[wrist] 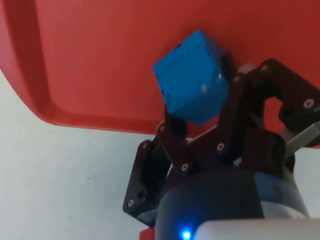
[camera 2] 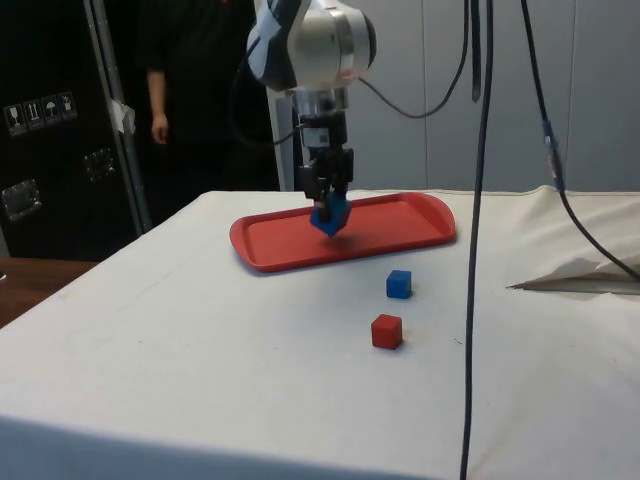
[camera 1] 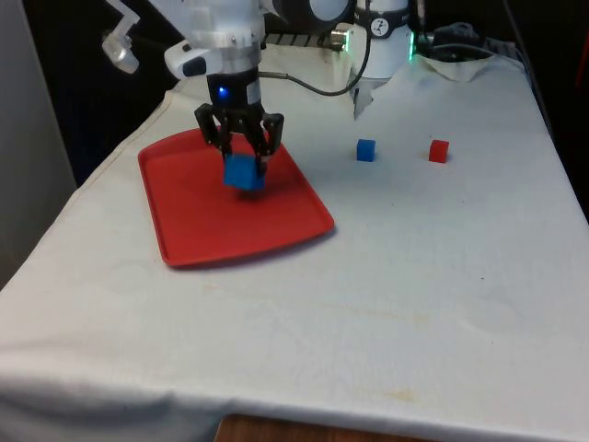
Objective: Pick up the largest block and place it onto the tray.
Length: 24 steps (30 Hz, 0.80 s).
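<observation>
A large blue block [camera 1: 244, 172] hangs tilted between the fingers of my gripper [camera 1: 243, 158], just above the red tray [camera 1: 193, 221]. From the side the same blue block [camera 2: 329, 217] sits in my gripper [camera 2: 328, 208] over the middle of the tray [camera 2: 400, 225]. In the wrist view the blue block [wrist: 192, 77] is clamped between the black fingers [wrist: 235, 105] with the tray floor [wrist: 100, 55] close beneath. Whether the block touches the tray I cannot tell.
A small blue block [camera 1: 366, 150] and a small red block [camera 1: 439, 151] lie on the white cloth to the front view's right of the tray. A person [camera 2: 185, 90] stands behind the table in the side view. Cables [camera 2: 480, 230] hang near the table's edge.
</observation>
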Motion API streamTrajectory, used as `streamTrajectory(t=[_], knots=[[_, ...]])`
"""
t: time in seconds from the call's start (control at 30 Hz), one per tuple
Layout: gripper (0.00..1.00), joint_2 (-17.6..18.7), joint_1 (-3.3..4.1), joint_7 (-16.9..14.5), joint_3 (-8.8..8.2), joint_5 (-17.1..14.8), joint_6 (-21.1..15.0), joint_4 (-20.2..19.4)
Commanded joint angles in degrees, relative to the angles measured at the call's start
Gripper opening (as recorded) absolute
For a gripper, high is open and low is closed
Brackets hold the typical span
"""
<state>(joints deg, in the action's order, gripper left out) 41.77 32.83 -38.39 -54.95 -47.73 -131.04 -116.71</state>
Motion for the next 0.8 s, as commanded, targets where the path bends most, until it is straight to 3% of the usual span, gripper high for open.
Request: streamTrajectory(t=[0.0,0.03,0.07,0.1,0.23,0.27,0.37,0.4,0.43,0.53,0.63,0.67,0.7,0.77], knots=[[0.24,0.1,-0.52,-0.5,0.34,-0.5,0.3,0.4],[0.34,0.3,-0.52,-0.6,0.34,-0.6,0.5,0.5],[0.44,0.3,-0.06,-0.2,0.00,-0.3,0.2,0.2],[0.44,0.3,-0.57,-0.6,0.34,-0.6,0.5,0.6],[0.83,0.5,-0.63,-0.6,0.40,-0.7,0.6,0.7],[0.99,0.5,-0.63,-0.7,0.46,-0.7,0.6,0.7],[1.00,0.5,-0.69,-0.7,0.52,-0.7,0.6,0.7],[1.00,0.4,-0.17,-0.3,0.11,-0.3,0.5,0.3],[1.00,0.5,-0.74,-0.7,0.57,-0.7,0.6,0.7],[1.00,0.4,-0.69,-0.6,0.52,-0.6,0.6,0.7],[1.00,-0.5,0.06,-0.2,-0.63,0.2,1.1,0.7],[1.00,0.0,-0.23,-0.3,-0.29,-0.3,0.7,0.9],[1.00,-0.7,0.29,-0.1,-0.92,0.2,1.2,0.7],[1.00,-1.2,0.63,0.0,-1.32,0.5,1.5,0.7]])
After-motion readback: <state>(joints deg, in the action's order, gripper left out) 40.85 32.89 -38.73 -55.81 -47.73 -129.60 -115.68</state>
